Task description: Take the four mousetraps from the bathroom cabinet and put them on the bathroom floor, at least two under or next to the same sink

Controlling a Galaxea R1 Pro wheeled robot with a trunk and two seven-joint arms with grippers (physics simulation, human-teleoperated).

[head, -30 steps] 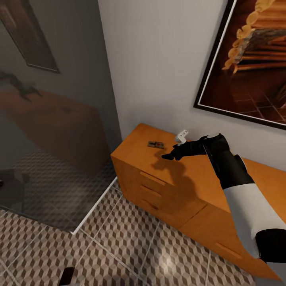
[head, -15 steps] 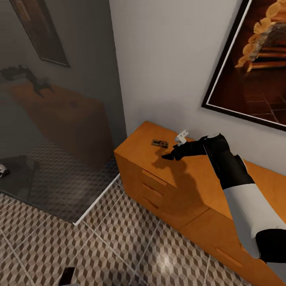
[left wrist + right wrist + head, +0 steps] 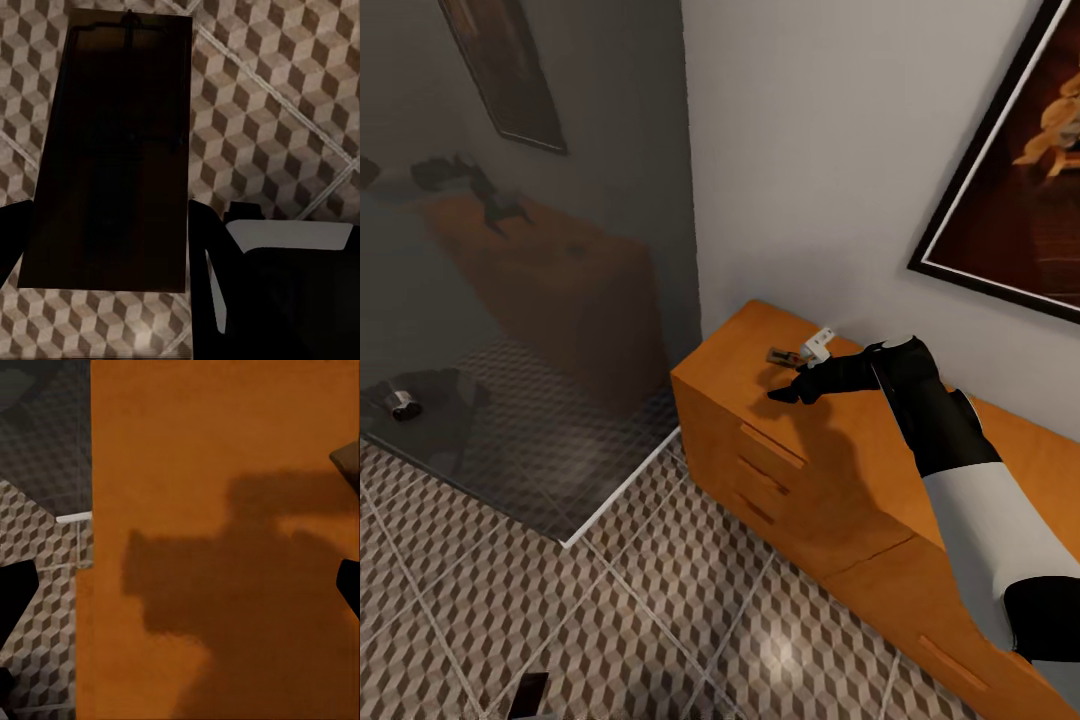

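Cabinet [image 3: 840,450] top bears mousetrap [image 3: 781,356]; left tool [image 3: 105,247] grips another [image 3: 112,150].

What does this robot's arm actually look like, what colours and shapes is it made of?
The right arm is a chunky tube in alternating bands: a white forearm shell between black sections. It narrows into a mostly black wrist and right gripper with short, pointed, matte black fingers. No cables or markings are visible. By the left gripper, the fingers are black too, with a white-edged part beside them.
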